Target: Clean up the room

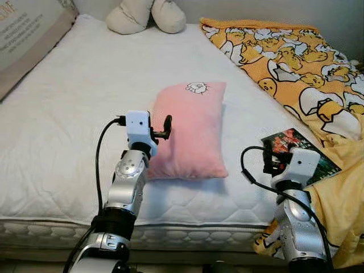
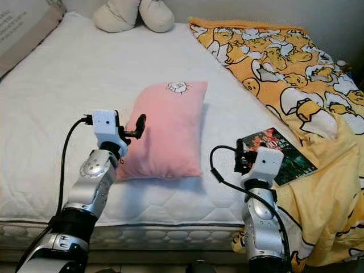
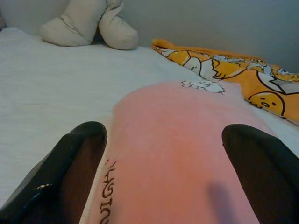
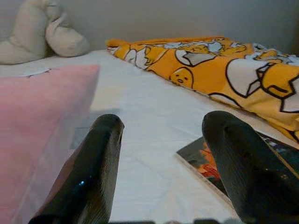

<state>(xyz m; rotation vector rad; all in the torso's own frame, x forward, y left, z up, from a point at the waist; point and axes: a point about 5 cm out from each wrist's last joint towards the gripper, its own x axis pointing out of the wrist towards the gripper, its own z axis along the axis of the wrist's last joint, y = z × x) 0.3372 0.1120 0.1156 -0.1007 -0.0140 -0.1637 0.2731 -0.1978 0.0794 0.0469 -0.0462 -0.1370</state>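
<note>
Both tools hang over the bed (image 1: 68, 108), fingers spread wide and gripping nothing. Left tool (image 3: 163, 177) is at the near left corner of the pink pillow (image 1: 190, 131), its two fingers (image 3: 70, 163) set apart in the air above the pillow. Right tool (image 4: 163, 163) sits lower, just beside a glossy book (image 1: 298, 149) that lies flat at the bed's right edge, partly against the yellow blanket (image 1: 296, 62). That blanket runs in a heap down the whole right side and spills over the near edge around the right arm. A cream plush toy (image 1: 145, 14) rests at the far end by the wall, and a grey cushion (image 1: 28, 37) leans at the far left corner. Between cushion and pillow the white mattress is bare, as is the strip between pillow and book.
</note>
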